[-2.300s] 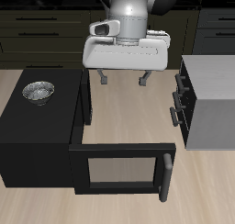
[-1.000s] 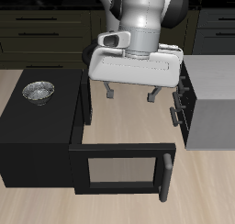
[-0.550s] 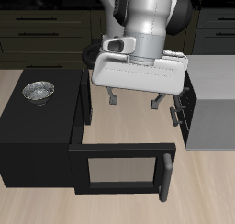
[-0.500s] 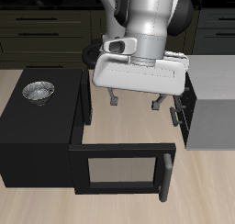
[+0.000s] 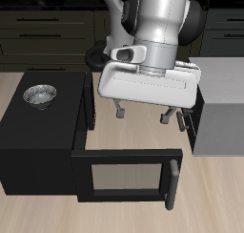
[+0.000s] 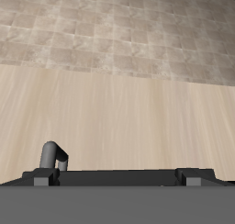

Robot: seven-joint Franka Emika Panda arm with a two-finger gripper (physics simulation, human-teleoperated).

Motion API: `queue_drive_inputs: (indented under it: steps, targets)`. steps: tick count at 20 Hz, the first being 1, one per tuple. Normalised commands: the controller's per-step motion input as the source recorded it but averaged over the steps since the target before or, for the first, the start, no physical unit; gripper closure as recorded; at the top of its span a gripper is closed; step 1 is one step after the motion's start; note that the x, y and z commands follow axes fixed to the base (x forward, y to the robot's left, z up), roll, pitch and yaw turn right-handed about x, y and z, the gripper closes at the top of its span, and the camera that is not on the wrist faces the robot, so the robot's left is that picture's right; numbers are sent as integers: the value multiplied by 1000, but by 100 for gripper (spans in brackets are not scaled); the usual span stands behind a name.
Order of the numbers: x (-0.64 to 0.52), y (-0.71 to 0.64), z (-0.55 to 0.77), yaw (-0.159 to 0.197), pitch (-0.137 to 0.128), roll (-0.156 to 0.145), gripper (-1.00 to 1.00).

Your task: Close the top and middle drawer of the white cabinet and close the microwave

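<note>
**A:** The gripper hangs over the bare wooden table, between the microwave and the white cabinet. Its two fingers are spread well apart and there is nothing between them.

**B:** One fingertip sits just beside the cabinet's dark-handled face. The arm's broad white hand body covers the upper part of that face, so whether it touches anything there cannot be told.

**A:** The cabinet itself is at the table's edge, on the side away from the microwave. Below the hand, the lowest drawer shows as a dark front flush with the cabinet face. Whether the upper ones are out is hidden by the hand.

**B:** The microwave is the big black box across the table. Its door is swung wide open and stands out from the box near the table's front edge, with the grey window facing the camera and the bar handle at its free end.

**A:** A small metal bowl rests on the microwave's top, toward the far side. Dark kitchen cabinets run along behind.

**B:** The wrist view shows pale wood planks, a stone-tiled surface beyond them, and two dark fingertips above a grey edge that is too close to identify.
</note>
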Motion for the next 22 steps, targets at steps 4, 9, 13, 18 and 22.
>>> queue_drive_inputs:
  steps: [4,9,13,18,22]
  targets:
    - [154,-10,-75,-13,9,-6,-100]
    - [214,20,-25,-6,18,-2,-100]
    - [92,-122,103,-18,-33,-33,-100]
    - [210,-173,-156,-14,36,-24,-100]
    - [218,-103,-210,-14,38,-7,-100]
